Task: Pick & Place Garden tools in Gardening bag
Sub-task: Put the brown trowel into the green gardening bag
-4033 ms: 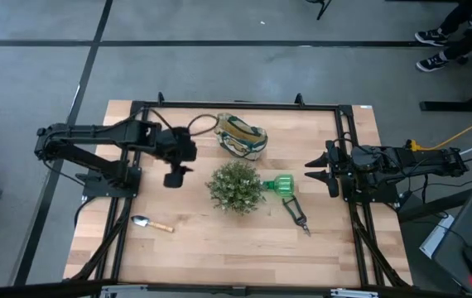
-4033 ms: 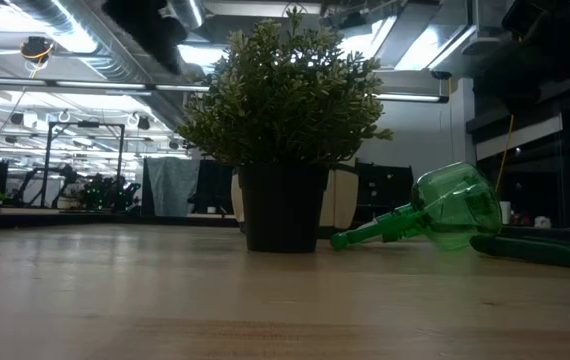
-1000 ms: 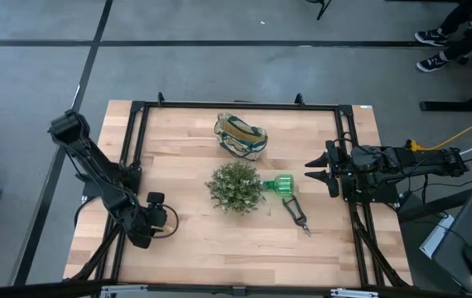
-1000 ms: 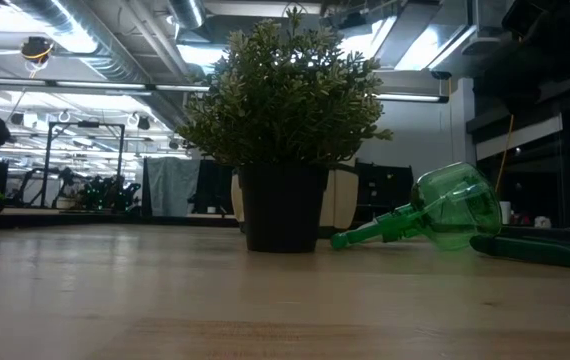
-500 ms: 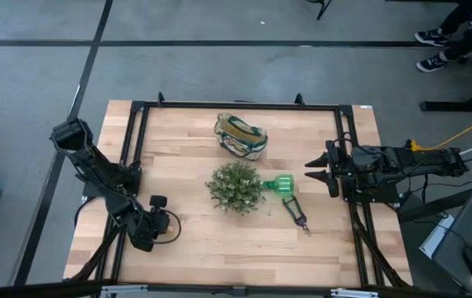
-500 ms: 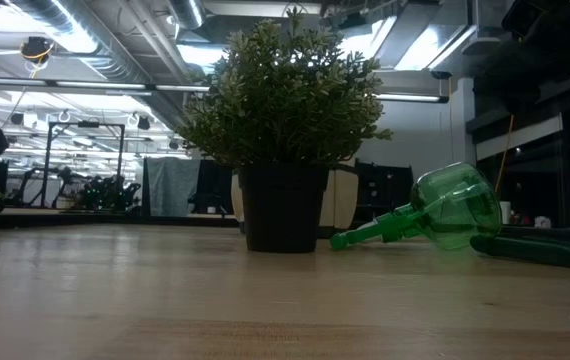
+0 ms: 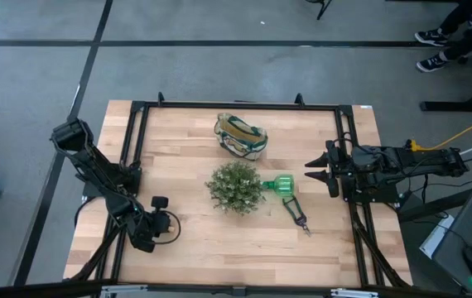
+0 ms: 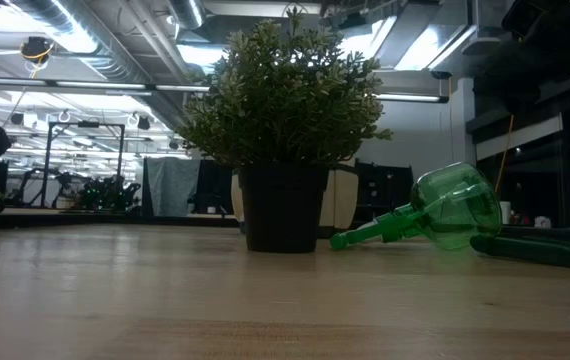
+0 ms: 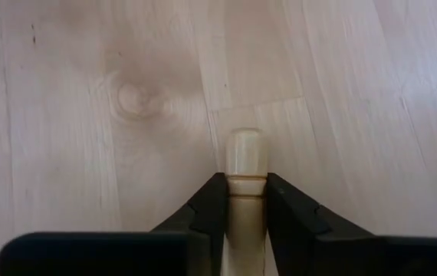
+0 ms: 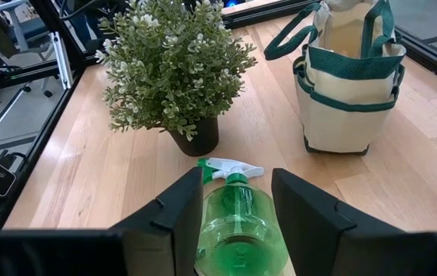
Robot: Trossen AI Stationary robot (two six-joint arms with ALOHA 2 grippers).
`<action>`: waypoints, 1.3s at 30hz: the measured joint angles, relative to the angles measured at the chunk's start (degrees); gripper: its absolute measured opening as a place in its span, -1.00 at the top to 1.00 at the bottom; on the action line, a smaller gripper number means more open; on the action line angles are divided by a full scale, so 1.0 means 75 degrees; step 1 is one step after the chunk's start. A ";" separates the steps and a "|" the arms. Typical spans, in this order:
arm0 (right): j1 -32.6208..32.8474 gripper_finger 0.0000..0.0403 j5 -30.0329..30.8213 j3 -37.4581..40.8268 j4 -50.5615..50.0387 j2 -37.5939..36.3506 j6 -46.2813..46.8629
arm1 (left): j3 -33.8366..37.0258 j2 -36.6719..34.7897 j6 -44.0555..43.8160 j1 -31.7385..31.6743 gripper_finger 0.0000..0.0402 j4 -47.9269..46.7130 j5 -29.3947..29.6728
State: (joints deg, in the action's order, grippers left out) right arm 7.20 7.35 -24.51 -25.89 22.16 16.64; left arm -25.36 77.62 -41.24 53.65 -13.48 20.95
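Note:
In the left wrist view a pale wooden handle point(image 9: 246, 165) lies on the table, and my left gripper point(image 9: 246, 190) is shut on it at the table's near left point(image 7: 158, 226). From above, the gripper hides the rest of that tool. My right gripper point(image 7: 309, 170) waits open at the right edge. It points at the green plastic spray bottle point(image 10: 238, 222), which lies on its side beside the dark shears point(image 7: 300, 217). The cream bag with green trim point(image 7: 241, 136) stands upright at the far middle. My left gripper pinches the wooden handle between its two fingers point(image 9: 211, 207), on the handle's two sides point(image 9: 246, 201) a little back from its rounded free end. The fingers point down from above and lie across the handle. The handle rests flat on the table.
A bushy potted plant point(image 7: 236, 187) stands at the table's middle, between the bag and the near half, with the bottle right beside it. Bare wood lies along the near edge point(image 7: 236, 248). A black frame rail point(image 7: 236, 106) runs around the table.
My left gripper has come down and moved toward the near edge and slightly left, ending low over the near-left spot where the trowel lay. The right arm has kept still.

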 joint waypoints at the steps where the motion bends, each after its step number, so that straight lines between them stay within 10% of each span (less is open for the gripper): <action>1: -0.0001 0.21 0.0000 0.0000 0.0002 0.0001 -0.0001 | -0.0001 0.0000 -0.0001 0.0000 0.66 0.0007 0.0006; 39: -0.0003 0.21 0.0000 0.0000 0.0000 -0.0001 0.0001 | 0.0008 0.0003 0.1027 -0.1772 0.65 0.0414 0.0668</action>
State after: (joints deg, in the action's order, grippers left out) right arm 7.18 7.35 -24.51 -25.89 22.15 16.64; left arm -25.30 77.65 -33.53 40.36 -10.37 25.96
